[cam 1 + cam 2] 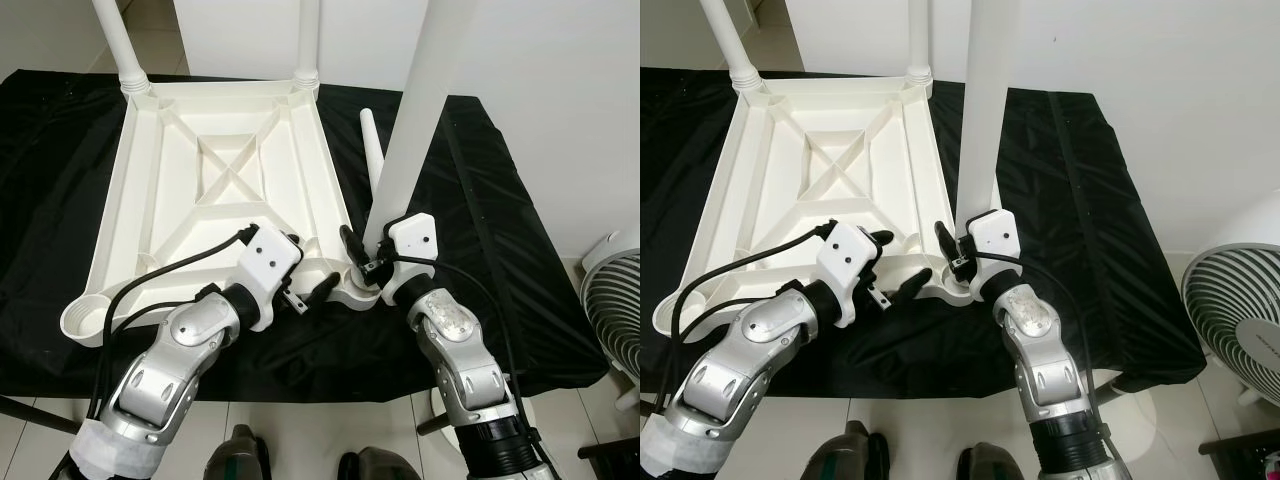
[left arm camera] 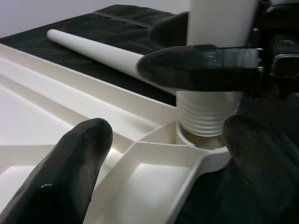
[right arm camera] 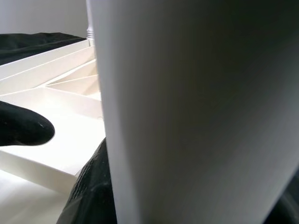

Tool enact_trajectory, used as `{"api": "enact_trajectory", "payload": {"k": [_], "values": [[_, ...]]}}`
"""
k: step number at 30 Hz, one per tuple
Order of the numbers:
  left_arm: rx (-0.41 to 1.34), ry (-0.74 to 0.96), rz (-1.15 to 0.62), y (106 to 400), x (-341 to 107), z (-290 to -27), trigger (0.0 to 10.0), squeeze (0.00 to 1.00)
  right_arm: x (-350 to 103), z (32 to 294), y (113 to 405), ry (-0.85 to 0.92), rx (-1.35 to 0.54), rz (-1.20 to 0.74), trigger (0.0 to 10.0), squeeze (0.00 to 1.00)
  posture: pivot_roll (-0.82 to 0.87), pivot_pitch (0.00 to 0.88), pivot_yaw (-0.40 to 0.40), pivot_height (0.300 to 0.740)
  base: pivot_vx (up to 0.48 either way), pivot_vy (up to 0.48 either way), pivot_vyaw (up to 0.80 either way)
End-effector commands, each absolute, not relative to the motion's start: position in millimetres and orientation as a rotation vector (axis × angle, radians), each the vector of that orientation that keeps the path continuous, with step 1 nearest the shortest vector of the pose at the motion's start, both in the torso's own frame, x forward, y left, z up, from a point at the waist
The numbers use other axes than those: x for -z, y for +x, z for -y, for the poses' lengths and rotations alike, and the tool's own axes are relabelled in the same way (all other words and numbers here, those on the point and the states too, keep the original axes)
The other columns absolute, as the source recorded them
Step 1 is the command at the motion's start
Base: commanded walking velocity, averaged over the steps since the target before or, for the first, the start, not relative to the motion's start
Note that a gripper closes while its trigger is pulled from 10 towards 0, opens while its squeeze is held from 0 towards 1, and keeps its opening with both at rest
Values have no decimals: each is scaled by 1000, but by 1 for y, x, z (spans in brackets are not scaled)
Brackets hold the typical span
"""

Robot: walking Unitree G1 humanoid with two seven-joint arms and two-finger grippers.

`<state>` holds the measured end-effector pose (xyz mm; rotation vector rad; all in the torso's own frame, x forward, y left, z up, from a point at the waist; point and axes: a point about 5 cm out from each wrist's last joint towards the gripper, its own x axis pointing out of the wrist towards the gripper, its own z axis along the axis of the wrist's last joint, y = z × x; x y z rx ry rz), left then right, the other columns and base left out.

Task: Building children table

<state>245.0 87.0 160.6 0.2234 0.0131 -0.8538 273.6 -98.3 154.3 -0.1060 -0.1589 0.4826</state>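
Worktop: black cloth-draped worktop (image 1: pixel 500 250); the soft cover probably protects the white plastic and keeps parts from sliding.
Tabletop: white ribbed plastic children's tabletop (image 1: pixel 215 190), upside down on the cloth so its corner sockets face up. This is the task's main piece, at centre to 10 o'clock in the head views.
Fitted legs: two white plastic legs stand upright in the far corners, one at 11 o'clock (image 1: pixel 122 45), one at 12 o'clock (image 1: pixel 308 40).
Leg in hand: tall white tapered plastic leg (image 1: pixel 425 100), its threaded lower end sitting at the near-right corner socket (image 2: pixel 205 149). The left wrist view shows threads above the rim, so I judge it not fully screwed home.
Spare leg: fourth white leg (image 1: pixel 373 150) lies loose on the cloth at 1 o'clock, just beside the tabletop's right edge, within reach for the last corner.
Empty socket: near-left round corner (image 1: pixel 85 320) at 8 o'clock, open.
Right pincer: (image 1: pixel 362 252) closed around the base of the leg in hand, low down near the threads, likely for turning control.
Left pincer: (image 1: pixel 312 290) fingers (image 2: pixel 79 154) spread wide, holding nothing, just beside the same corner; probably placed to steady the tabletop.
Room: white wall behind, pale tiled floor, a white fan (image 1: pixel 1240 310) at 4 o'clock off the worktop.
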Motion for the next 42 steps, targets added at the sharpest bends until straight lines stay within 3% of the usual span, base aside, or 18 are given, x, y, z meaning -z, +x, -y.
{"api": "enact_trajectory", "payload": {"k": [1, 24, 29, 42], "values": [[885, 231, -34, 241, -158, -87, 10000, 0, -145, 97, 271, -103, -501, 126, 10000, 0, -3, 44, -17, 740, 0, 0, 0], [945, 113, -29, 232, -174, -93, 10000, 0, -120, 103, 260, -191, -642, 84, 10000, 0, 9, 60, -30, 740, 0, 0, 0], [934, 102, -28, 232, -177, -94, 10000, 0, -120, 104, 260, -147, -701, 68, 10000, 0, 7, 71, -25, 740, 0, 0, 0], [918, 87, -18, 232, -182, -95, 10000, 0, -122, 118, 279, 67, -555, -22, 10000, 0, 10, 85, -32, 740, 0, 0, 0]]}}
